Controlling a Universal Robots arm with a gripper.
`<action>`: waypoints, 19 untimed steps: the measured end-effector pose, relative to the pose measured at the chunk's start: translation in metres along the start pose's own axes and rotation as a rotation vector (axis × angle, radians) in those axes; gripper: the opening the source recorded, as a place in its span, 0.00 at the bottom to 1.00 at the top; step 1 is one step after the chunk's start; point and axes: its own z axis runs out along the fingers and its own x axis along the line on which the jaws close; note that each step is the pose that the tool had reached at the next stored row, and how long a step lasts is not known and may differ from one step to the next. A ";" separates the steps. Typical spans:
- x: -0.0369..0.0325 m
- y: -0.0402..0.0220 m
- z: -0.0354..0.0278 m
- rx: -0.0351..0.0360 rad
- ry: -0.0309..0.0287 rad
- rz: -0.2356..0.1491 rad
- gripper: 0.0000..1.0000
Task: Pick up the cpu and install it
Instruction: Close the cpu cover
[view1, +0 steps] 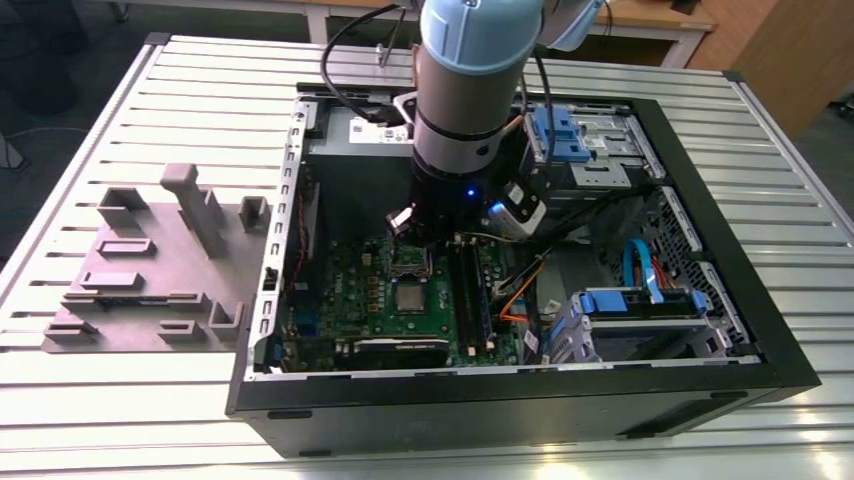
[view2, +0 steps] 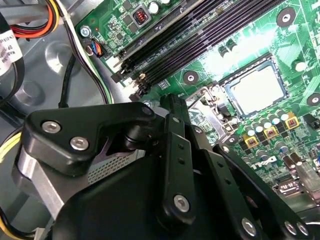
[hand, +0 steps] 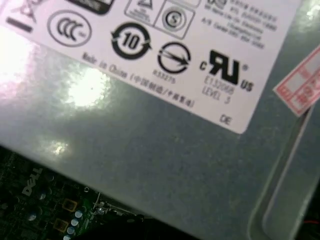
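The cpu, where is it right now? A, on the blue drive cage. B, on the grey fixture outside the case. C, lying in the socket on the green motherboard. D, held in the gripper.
C: the second wrist view shows the cpu lying flat in its socket on the motherboard.

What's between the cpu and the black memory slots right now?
In the second wrist view, a strip of green motherboard carrying two small capacitors separates the cpu from the memory slots.
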 end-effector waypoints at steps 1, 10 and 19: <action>0.0003 0.0001 0.0000 0.0000 0.0001 0.000 0.10; 0.0017 0.0007 0.0000 0.0005 -0.0010 0.001 0.10; 0.0016 0.0011 -0.0061 0.0005 -0.0010 0.001 0.10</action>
